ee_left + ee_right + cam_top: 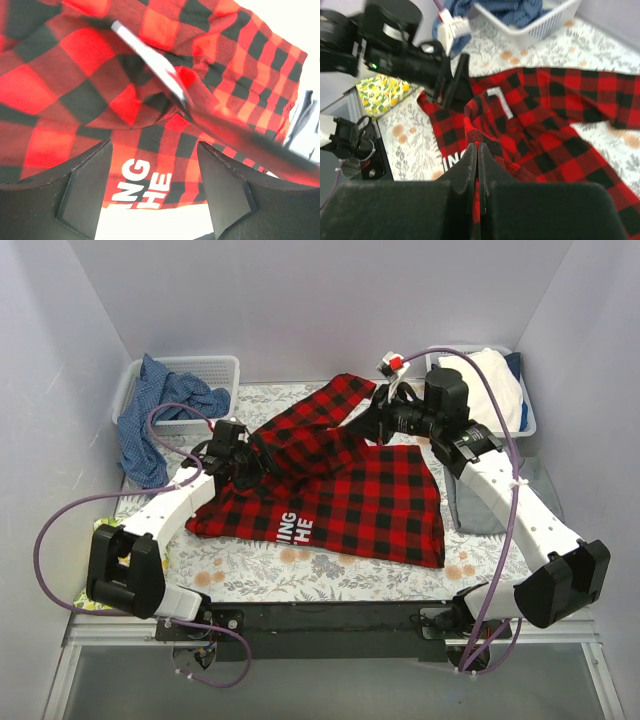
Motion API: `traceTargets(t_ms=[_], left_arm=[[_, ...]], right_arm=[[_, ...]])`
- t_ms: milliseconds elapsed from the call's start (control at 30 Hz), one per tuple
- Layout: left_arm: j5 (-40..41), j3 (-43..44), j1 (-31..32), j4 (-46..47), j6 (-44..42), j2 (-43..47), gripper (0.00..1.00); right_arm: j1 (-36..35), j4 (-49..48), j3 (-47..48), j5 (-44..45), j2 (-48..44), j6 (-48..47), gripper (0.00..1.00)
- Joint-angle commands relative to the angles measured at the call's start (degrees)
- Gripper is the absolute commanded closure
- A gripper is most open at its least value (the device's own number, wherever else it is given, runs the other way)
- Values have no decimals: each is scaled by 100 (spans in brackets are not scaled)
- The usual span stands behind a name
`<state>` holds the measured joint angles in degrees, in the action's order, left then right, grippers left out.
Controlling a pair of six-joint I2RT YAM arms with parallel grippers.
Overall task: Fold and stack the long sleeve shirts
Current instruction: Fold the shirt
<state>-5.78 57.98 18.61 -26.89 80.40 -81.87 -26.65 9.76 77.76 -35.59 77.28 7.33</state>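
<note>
The right pincer [478, 148] had its two fingers pressed together on a raised ridge of the red-and-black buffalo-plaid flannel shirt [560, 115], with the cloth pinched up between them. Seen from above, it sat over the far middle of the garment, where one sleeve ran off toward the far edge. The left pincer [154, 146] stood with its fingers apart. Plaid filled the gap beyond its tips, but the nearest cloth was blurred, so I could not tell whether any of it lay between the pads. From above, this pincer hung over the shirt's left part.

I judged the step in hand to be the first fold of this shirt, with a sleeve or upper edge gathered to be laid across the body. The next move seemed to call for carrying the pinched cloth over the body high enough that it would not drag the layers beneath. The left pincer would need either to pin the far-left side or to get clear.

The shirt lay rumpled across the middle of the floral-printed worktop [250, 575], its white lettering toward the near left and its hem toward the near right. A white plastic basket [215, 365] holding blue cloth stood at the far left. A grey cloth bundle [478, 508], possibly the other shirt, lay at the right, just beside the right arm.
</note>
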Motion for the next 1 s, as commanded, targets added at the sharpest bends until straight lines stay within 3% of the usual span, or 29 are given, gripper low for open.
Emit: traceTargets(t_ms=[0,167,500,833,900,933,967], left_arm=[[955,-129,-7,-518,107,390,32],[1299,328,-77,-773,186,382,29],[825,1118,-253,-949,-68,-338,27],[413,1567,-253,-852,-279,-866,27],[324,1629,-253,-870,-341,-954,27],[323,1638,-253,-870,-358,-980,27],[315,1629,-253,-870,-385,-1015,27]], right_arm=[[-24,192,-243,-123,-186,-196,99],[-24,1036,-612,227,-546,-715,99],[-68,1977,-2062,106,-1785,-996,99],[-630,2978,-2765,-133,-1506,-1252,99],[-674,3093,-2976,-88,-1487,-1086,86],[-700,3111,-3081,95,-1627,-867,68],[-701,3120,-3195,340,-1837,-622,59]])
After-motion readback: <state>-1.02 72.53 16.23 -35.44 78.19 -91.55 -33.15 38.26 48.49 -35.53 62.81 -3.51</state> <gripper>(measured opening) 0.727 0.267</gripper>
